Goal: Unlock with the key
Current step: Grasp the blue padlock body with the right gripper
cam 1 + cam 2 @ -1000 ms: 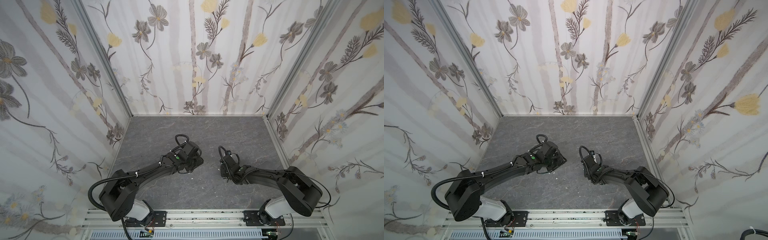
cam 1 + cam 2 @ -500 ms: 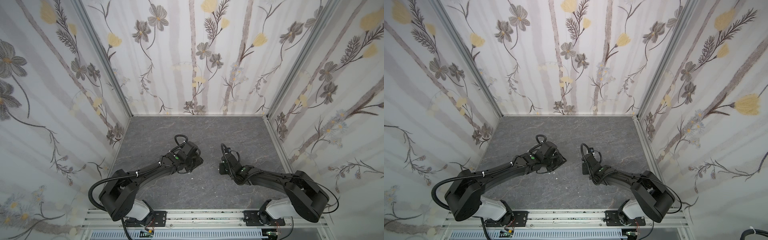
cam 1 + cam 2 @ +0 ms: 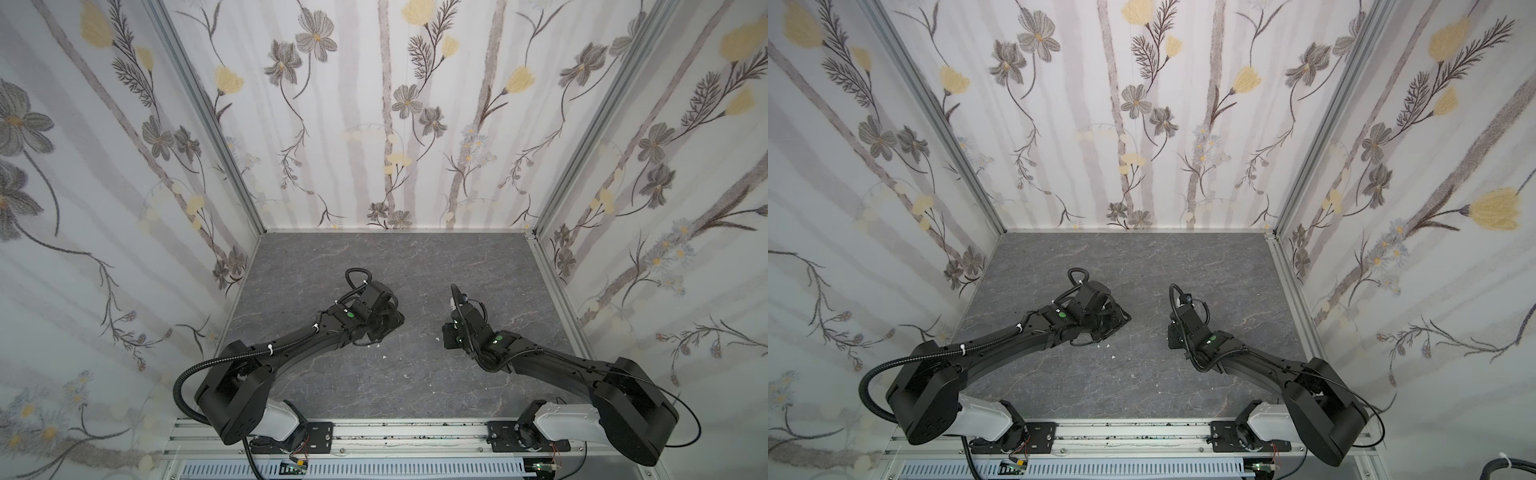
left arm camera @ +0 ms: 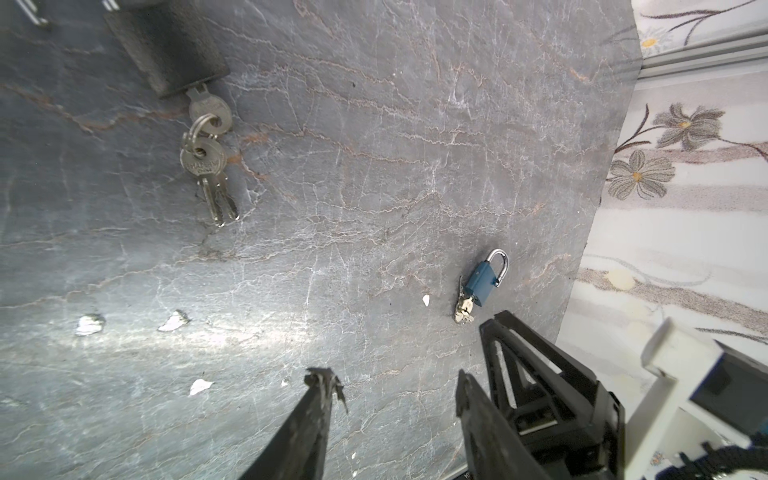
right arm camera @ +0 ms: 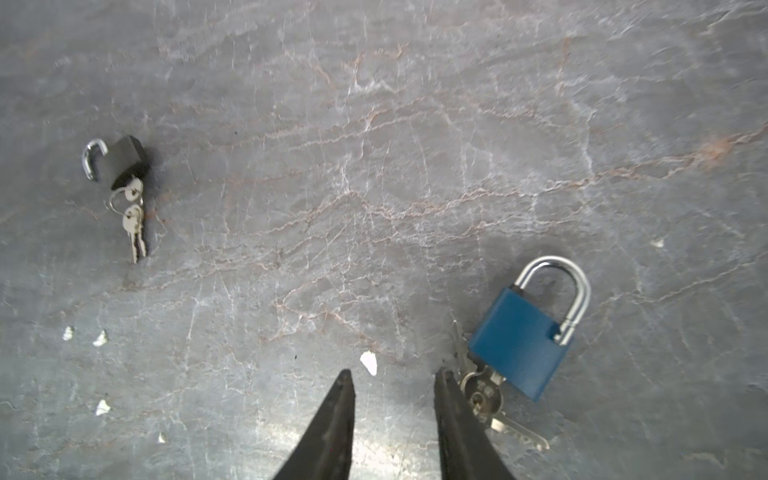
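Over the grey tabletop (image 3: 415, 266), in both top views, your left arm (image 3: 291, 349) is stretching from lower left toward mid-frame. Its left tool (image 4: 390, 378) is hanging open and empty. The black padlock (image 5: 126, 160) is lying with its shackle sprung and a key (image 5: 134, 192) sitting in its base. From lower right your right arm (image 3: 552, 365) is stretching in. The right tool (image 5: 394, 376) is gaping and gripping nothing, one fingertip (image 5: 444, 378) just beside the key bunch (image 5: 484, 392) at the base of the blue padlock (image 5: 521, 336).
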